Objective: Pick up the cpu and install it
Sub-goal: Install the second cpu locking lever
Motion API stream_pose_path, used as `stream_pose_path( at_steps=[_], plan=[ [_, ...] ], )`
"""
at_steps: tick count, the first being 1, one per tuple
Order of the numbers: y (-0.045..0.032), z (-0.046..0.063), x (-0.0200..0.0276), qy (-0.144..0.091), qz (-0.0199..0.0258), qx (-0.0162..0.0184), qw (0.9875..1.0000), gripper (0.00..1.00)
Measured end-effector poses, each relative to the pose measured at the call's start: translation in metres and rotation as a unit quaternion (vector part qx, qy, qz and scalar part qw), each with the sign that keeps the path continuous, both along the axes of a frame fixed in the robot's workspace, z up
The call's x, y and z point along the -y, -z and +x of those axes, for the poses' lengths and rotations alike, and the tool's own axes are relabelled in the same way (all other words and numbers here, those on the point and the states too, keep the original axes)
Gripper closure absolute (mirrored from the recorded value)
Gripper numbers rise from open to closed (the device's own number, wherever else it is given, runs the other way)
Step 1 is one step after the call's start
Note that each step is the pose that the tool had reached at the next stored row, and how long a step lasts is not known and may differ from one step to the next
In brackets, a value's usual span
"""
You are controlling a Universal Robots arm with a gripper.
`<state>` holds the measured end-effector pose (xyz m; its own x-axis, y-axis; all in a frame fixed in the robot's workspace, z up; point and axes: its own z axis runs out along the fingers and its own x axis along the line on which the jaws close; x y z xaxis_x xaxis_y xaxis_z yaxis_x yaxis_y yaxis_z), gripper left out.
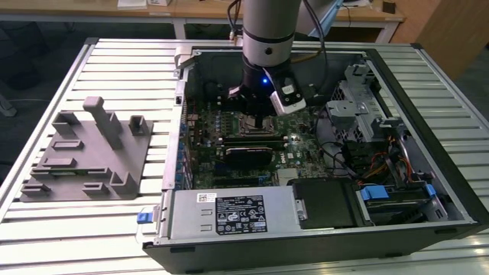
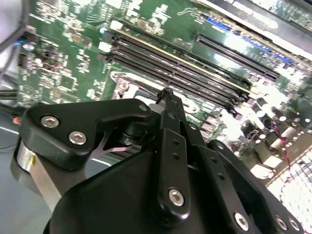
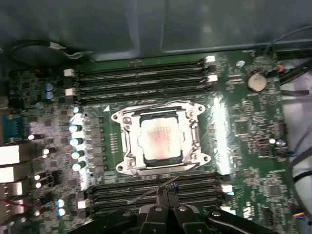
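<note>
The cpu (image 3: 160, 139), a pale silvery square chip, lies flat inside the metal-rimmed socket frame (image 3: 125, 146) on the green motherboard (image 3: 239, 126). In the first wrist view my gripper (image 3: 164, 189) hangs just beside the socket's edge, over the memory slots, with its black fingers pressed together and nothing between them. The second wrist view shows the gripper (image 2: 165, 93) from behind, its thin tips meeting above the socket corner. In the exterior view the gripper (image 1: 257, 117) is down inside the open computer case (image 1: 397, 189), above the socket (image 1: 246, 127).
A grey plastic tray (image 1: 84, 154) with upright posts stands on the slatted table at the exterior view's left. Inside the case are a power supply (image 1: 229, 212), a drive cage (image 1: 359, 109), cables and memory slots (image 3: 141, 73) on both sides of the socket.
</note>
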<state>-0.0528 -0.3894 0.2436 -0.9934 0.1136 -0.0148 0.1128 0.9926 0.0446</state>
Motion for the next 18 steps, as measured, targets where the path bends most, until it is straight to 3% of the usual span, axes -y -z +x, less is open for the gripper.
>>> stream_pose_path(
  at_steps=[1,7,10,13,18],
  plan=[
    [0.0005,0.0000,0.0000,-0.001,-0.0014,-0.0019,1.0000,0.89],
    [0.0010,-0.0005,0.0001,-0.004,-0.0015,-0.0018,1.0000,0.89],
    [0.0032,-0.0021,0.0001,-0.020,-0.0005,-0.0018,0.9998,0.89],
    [0.0070,-0.0058,0.0002,-0.039,0.0016,-0.0018,0.9992,0.89],
    [0.0101,-0.0095,0.0011,-0.045,0.0112,-0.0014,0.9989,0.89]
  ],
)
